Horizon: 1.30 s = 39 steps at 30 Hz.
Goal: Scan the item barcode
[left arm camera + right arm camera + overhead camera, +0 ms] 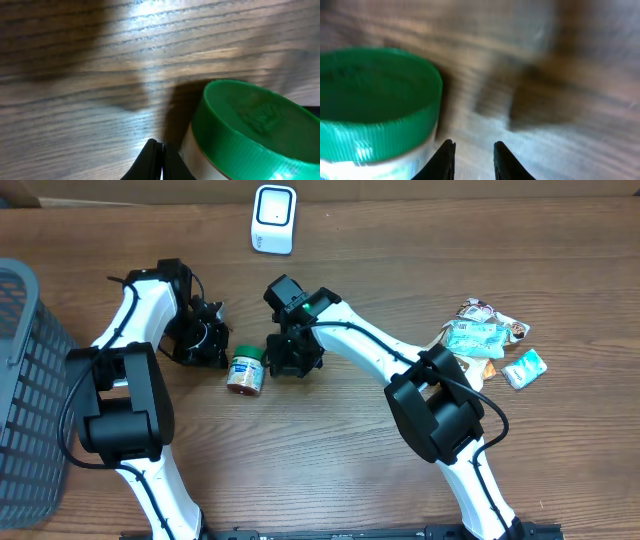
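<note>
- Presently, the jar with its green lid sits on the desk between the two arms, well apart from the scanner. Whether it stands upright or tipped cannot be told.
- On the left gripper the jaws are pressed together and empty, just beside the jar; judged a brace against sliding.
- On the right gripper the jaws stand narrowly apart with nothing between them, the lid off to one side; judged lining up for a pick.
- Both arms reach forward, wrists angled down and inward toward the jar.
- No barcode shows in any view; scan not yet done.
</note>
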Available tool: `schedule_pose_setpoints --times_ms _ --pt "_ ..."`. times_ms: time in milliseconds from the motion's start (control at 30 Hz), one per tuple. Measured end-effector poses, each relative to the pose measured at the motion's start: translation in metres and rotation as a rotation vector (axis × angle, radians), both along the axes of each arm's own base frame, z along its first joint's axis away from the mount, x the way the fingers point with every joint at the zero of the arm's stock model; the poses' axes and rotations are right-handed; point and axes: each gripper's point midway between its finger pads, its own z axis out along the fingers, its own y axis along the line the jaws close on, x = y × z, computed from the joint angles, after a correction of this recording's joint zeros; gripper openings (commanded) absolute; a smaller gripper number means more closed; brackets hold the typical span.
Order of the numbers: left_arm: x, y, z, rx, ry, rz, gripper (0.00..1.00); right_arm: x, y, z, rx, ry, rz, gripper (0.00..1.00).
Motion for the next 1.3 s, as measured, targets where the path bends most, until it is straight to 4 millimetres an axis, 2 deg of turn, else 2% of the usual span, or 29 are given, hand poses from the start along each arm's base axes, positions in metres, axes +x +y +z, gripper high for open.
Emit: schedule_pose_setpoints --times_ms 200,300,467,600,800,1167,1300 --pt "0.007 -0.003 -0.006 0.001 -0.034 0.010 0.04 0.015 0.003 0.000 -0.001 -0.066 -0.020 0.21" --pt "0.011 -0.007 -0.007 -0.015 -0.051 0.008 0.04 0.019 0.004 -0.001 0.004 -0.086 -0.027 0.17" --pt "0.014 -0.012 -0.006 -0.043 -0.065 0.012 0.04 0.013 0.003 -0.016 0.019 -0.073 -0.023 0.11" --pt "0.014 -0.014 -0.005 -0.054 -0.066 0.014 0.04 0.012 0.012 -0.014 0.069 -0.074 0.004 0.09" --pt "0.018 -0.019 -0.003 -0.092 -0.088 0.004 0.04 0.012 0.022 -0.008 0.143 -0.079 0.056 0.08" --pt "0.021 -0.047 0.011 -0.276 -0.129 -0.043 0.04 0.007 0.034 0.004 0.243 -0.082 0.145 0.07" --pt "0.019 -0.053 0.020 -0.318 -0.134 -0.044 0.04 0.008 0.036 0.027 0.275 -0.118 0.165 0.08"
